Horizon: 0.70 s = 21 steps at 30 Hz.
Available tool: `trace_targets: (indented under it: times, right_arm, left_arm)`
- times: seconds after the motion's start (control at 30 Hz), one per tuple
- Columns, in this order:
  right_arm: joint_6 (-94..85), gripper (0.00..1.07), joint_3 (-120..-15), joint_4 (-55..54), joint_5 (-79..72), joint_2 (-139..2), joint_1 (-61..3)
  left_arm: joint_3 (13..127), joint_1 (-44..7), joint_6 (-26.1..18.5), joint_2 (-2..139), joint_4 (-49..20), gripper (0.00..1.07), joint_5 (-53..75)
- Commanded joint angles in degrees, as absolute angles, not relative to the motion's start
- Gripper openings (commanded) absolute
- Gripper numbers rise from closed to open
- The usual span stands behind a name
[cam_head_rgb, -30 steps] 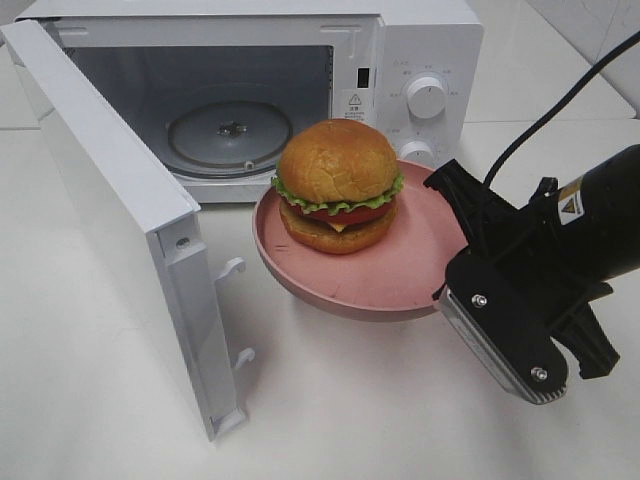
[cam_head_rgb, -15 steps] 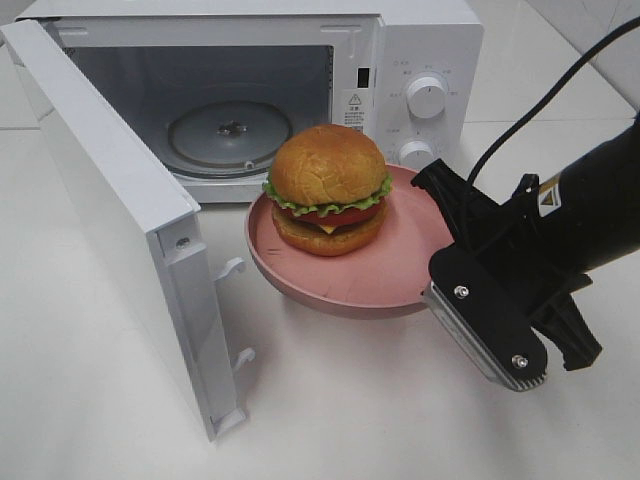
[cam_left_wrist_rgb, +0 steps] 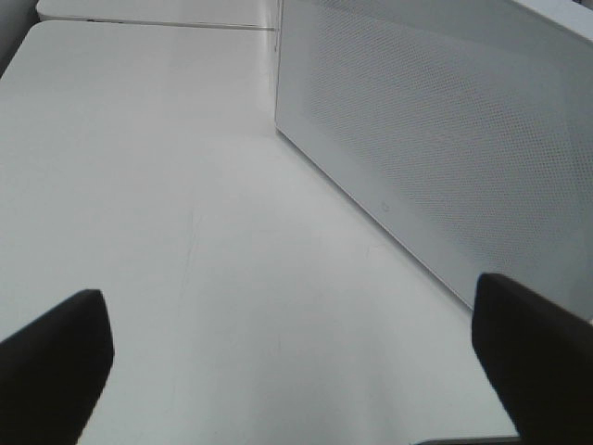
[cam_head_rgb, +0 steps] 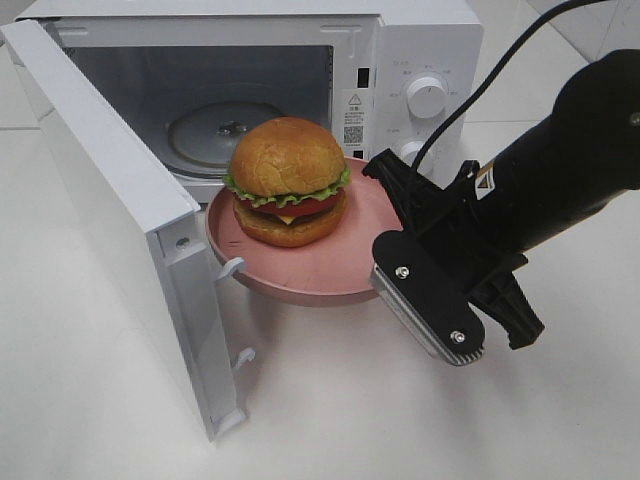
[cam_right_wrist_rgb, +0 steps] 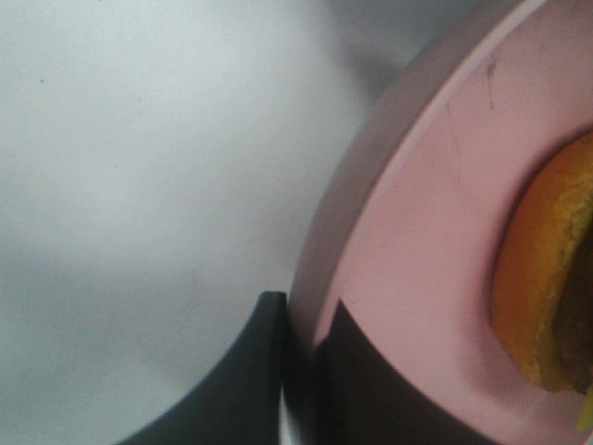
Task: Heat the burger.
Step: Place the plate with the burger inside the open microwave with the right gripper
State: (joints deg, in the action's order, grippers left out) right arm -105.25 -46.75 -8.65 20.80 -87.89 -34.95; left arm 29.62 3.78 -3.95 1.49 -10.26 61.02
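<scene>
Right claw (cam_head_rgb: 388,192) is pinched shut on the rim of the pink plate (cam_head_rgb: 310,285), with one finger (cam_right_wrist_rgb: 264,371) on the outer side of the rim and the other on the inner face. Plate looks lifted off the tabletop (cam_head_rgb: 330,420). Burger (cam_head_rgb: 288,180) sits upright on the plate, across it from that claw, bun on top, with lettuce, tomato and cheese showing at the edge. Wrist view catches only a sliver of the burger's edge past the fingers. Microwave (cam_head_rgb: 420,50) is beyond the plate from the claw. Its door (cam_head_rgb: 110,200) is swung fully open on the far side of the burger, and the plate edge farthest from the claw is at the cavity threshold. Turntable (cam_head_rgb: 215,130) inside is bare. Left claw (cam_left_wrist_rgb: 292,371) is spread wide with nothing between the tips, over plain tabletop, and a perforated white panel (cam_left_wrist_rgb: 445,139) is just off to one side of it. Can't see that claw in the high view.
</scene>
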Motion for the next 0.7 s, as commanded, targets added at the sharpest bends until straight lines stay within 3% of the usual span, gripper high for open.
trace_targets:
  times: [0.03, 0.7]
  right_arm:
    - [-105.8, 0.00, -49.7, -10.1, 17.3, -88.9, -35.1]
    - [-105.3, 0.00, -61.2, -10.3, 18.2, -98.3, -35.1]
  left_arm:
    - [29.5, 3.8, -3.7, 1.3, -10.5, 0.98, 61.0]
    - [29.5, 3.8, -3.7, 1.3, -10.5, 0.98, 61.0]
